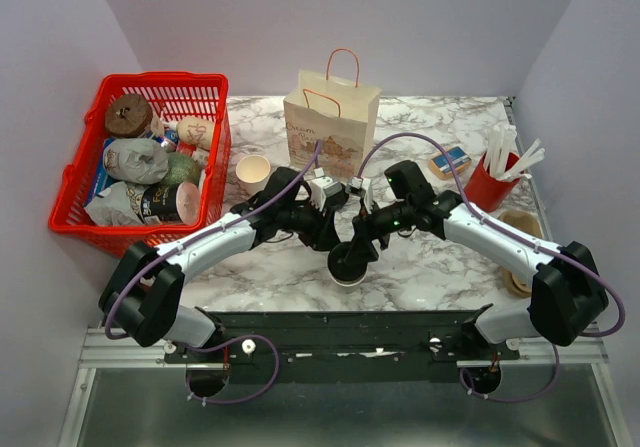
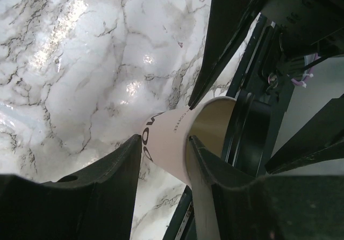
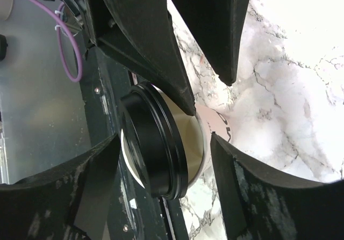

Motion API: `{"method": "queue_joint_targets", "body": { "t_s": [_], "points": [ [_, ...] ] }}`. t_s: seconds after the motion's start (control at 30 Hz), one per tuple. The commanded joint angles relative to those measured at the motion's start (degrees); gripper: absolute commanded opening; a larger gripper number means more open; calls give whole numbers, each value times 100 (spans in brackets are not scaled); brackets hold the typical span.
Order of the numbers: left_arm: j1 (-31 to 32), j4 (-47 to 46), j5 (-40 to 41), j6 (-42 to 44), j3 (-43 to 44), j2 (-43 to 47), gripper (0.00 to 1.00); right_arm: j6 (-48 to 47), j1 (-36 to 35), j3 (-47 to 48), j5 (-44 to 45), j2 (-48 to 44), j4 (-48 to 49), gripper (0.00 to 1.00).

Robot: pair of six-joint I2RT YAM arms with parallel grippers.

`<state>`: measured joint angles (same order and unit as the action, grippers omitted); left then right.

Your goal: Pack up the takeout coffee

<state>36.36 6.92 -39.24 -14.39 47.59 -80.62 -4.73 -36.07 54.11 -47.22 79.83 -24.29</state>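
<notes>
The takeout coffee, a small whitish paper cup (image 1: 350, 278) with black lettering, is at the table's near middle, tilted. Its round black lid (image 1: 350, 260) sits askew over the mouth, so the cream inside shows. My left gripper (image 1: 335, 237) is part open around the cup's wall at the rim (image 2: 166, 132), one finger outside and one at the mouth. In the right wrist view my right gripper (image 3: 164, 140) straddles the lid (image 3: 156, 143) and the cup's rim (image 3: 213, 119) with jaws spread wider than the lid. The left fingers (image 3: 145, 46) show there from above.
A paper bag (image 1: 330, 127) with red handles stands upright behind the arms. A tan cup (image 1: 253, 172) stands left of it. A red basket (image 1: 165, 79) of packaged goods is at far left. A red holder (image 1: 487, 185) with white sticks is at right. The table's near rail (image 3: 107, 106) lies just beside the cup.
</notes>
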Motion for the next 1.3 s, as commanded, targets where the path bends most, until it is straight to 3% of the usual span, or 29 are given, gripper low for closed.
{"method": "queue_joint_targets", "body": {
  "t_s": [0.0,0.53,1.07,1.23,1.27],
  "points": [
    [29,-15,101,182,13,-77,49,69,-40,-111,64,6,153,79],
    [91,363,1217,639,294,-270,49,183,-40,-76,29,217,250,77],
    [100,319,787,490,259,-173,48,87,-40,-40,-42,208,355,73],
    [64,485,883,595,329,-138,48,-588,-40,-128,-322,42,346,71],
    [29,573,927,648,434,-130,48,-1112,-49,-111,-401,-2,198,71]
  ]
}}
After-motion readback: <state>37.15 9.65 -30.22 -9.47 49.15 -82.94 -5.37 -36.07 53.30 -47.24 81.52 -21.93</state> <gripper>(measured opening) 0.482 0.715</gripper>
